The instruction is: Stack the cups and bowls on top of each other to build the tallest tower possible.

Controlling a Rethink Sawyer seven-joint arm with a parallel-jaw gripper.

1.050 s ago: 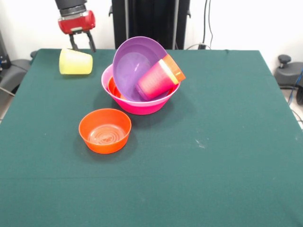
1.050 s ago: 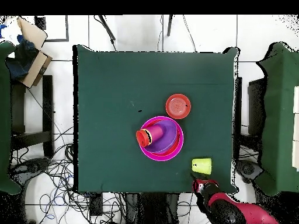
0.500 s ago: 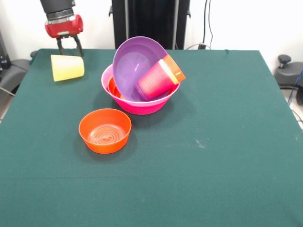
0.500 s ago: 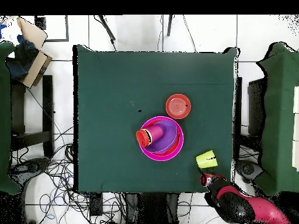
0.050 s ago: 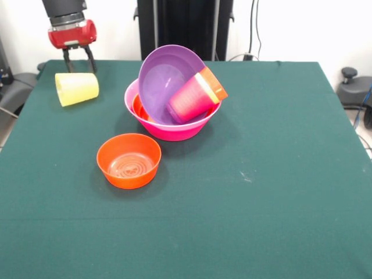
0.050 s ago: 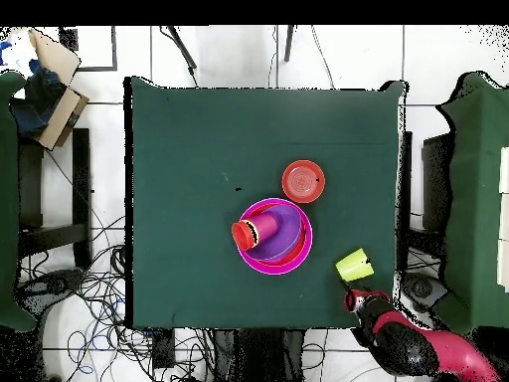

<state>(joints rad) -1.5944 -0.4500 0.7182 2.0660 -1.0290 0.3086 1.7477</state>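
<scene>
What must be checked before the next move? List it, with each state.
1. Gripper open: ok.
2. Yellow cup upright: not ok, it lies on its side.
3. Gripper touching the yellow cup: cannot tell.
4. Purple bowl seated flat in the pink bowl: not ok, it is tilted.
5. Nested cups upright: not ok, they lie sideways.
6. Small orange bowl free and upright: ok.

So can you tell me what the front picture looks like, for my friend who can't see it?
A big pink bowl on a green table holds a tilted purple bowl and nested cups lying sideways. A small orange bowl sits alone in front, and a yellow cup lies on its side just below the robot's open gripper.
</scene>
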